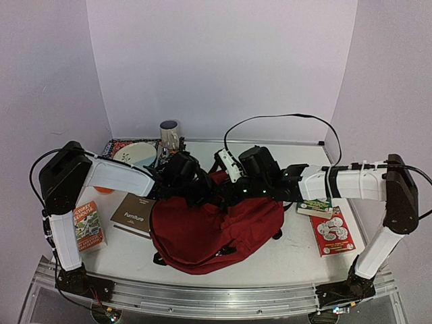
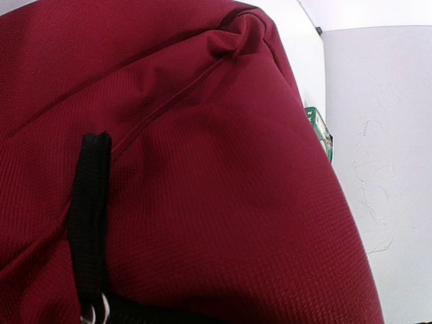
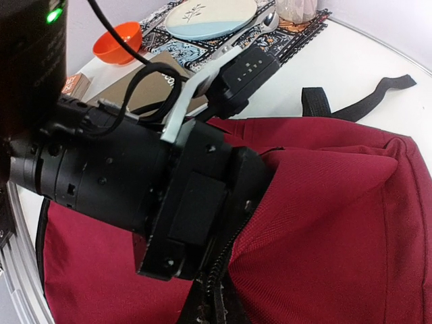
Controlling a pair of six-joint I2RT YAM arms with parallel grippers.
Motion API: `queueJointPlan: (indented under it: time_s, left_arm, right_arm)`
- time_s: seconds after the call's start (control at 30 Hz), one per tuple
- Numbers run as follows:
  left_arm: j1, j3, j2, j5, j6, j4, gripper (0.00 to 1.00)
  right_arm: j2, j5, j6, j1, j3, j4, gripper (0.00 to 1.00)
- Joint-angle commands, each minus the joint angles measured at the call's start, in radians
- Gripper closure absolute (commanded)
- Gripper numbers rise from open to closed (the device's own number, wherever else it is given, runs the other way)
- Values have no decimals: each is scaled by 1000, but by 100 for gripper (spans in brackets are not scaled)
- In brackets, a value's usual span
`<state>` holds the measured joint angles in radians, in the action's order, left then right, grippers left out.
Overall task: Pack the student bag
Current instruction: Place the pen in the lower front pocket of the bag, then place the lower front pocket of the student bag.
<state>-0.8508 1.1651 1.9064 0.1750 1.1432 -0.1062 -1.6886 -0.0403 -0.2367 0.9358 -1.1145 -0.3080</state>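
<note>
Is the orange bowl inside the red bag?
No, the orange bowl sits beside the patterned mat, apart from the bag.

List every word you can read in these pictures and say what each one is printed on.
"Furniture": on the brown book.
Orange-and-green book, red book, green book: print too blurred to read.
</note>
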Motion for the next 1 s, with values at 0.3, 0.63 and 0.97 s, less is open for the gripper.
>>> queueJointPlan:
  time_s: [0.3,0.63,0.97]
  left_arm:
    - [3,-150,-294,-128,-263,79,51]
    - [80,-110,-350,-323,-493,370,34]
    - [172,-30,-226,-321,-589,453,28]
  right_arm:
    - [39,93,-3,21,38,-9,100]
    - [-11,61,-18,20,69,69,98]
    - [-104,65,-59,21,89,140,96]
